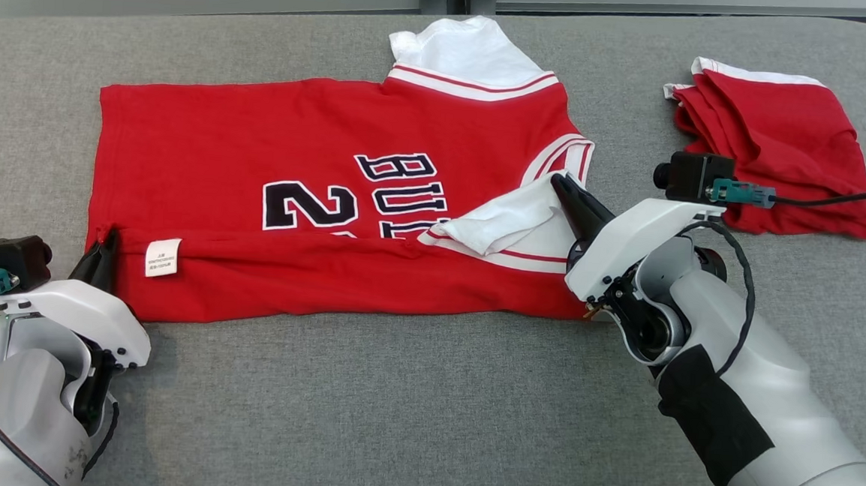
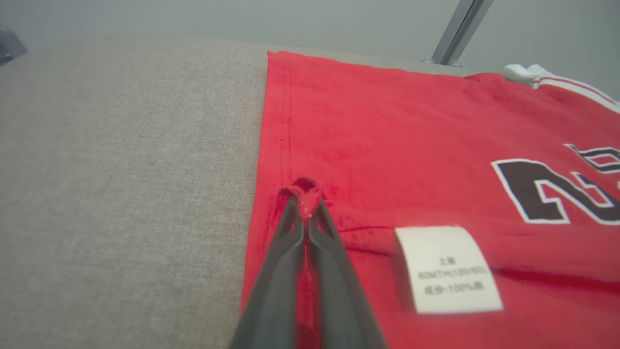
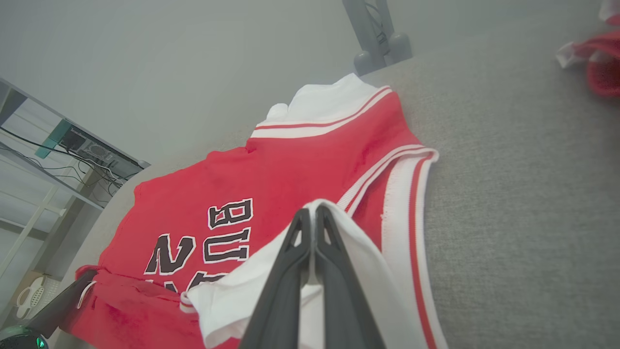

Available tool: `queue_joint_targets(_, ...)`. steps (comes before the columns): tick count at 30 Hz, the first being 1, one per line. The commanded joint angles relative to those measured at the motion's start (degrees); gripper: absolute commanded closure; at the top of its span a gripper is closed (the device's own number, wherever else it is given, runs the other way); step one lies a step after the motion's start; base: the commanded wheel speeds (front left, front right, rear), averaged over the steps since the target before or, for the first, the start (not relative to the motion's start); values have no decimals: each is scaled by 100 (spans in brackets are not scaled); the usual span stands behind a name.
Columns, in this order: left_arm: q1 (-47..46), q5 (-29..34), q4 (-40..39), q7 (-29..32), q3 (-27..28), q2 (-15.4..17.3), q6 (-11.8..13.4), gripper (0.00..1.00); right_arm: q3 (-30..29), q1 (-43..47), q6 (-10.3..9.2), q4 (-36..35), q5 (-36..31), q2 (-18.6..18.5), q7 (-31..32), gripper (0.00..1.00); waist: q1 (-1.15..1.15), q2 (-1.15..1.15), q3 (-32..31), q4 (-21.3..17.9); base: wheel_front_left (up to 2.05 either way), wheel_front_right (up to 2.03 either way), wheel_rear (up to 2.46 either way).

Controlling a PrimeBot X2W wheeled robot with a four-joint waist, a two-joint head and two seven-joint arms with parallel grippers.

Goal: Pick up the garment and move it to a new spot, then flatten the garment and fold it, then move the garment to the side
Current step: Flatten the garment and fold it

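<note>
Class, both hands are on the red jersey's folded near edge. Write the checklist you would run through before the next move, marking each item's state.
1. Left hand shut on the jersey hem corner: ok.
2. Right hand shut on the near white sleeve: ok.
3. Near fold straight between hands: ok.
4. Far white sleeve tucked in: not ok, it sticks out.
5. Folded red garment apart from jersey: ok.
6. Every layer pinched: cannot tell.
</note>
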Motion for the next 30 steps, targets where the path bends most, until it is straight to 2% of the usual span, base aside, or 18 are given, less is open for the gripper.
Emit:
queue_joint_targets(1,-74,-43,22,-39,-33,10,-4,82,41,-44,0,48,55,-14,-62,52,0,0,-5,10,0,0,0)
queue_joint_targets(2,-80,-73,43,-44,-73,9,-4,68,87,-64,0,79,92,-13,-94,17,0,0,-10,20,0,0,0)
queue_joint_targets(3,-77,-87,64,-57,-110,12,-4,57,139,-75,0,104,131,-12,-120,0,0,0,-18,29,0,0,0)
queue_joint_targets(4,-66,-96,74,-63,-141,17,-4,24,184,-81,0,127,171,-9,-164,0,0,0,-31,36,0,0,0)
queue_joint_targets(5,-57,-111,80,-75,-159,15,-4,0,222,-86,0,139,204,-8,-207,0,0,0,-43,44,0,0,0)
queue_joint_targets(11,179,-63,-190,-91,-80,39,-5,0,510,55,0,55,352,-174,-527,0,0,0,-155,94,0,0,0)
queue_joint_targets(21,1120,479,-1526,-94,617,-150,123,0,1006,456,0,-438,166,-748,-1149,0,0,0,-394,223,0,0,0)
queue_joint_targets(30,1743,965,-2099,-95,987,-308,81,0,781,955,0,-796,-438,-1117,-1204,0,0,0,-479,251,0,0,0)
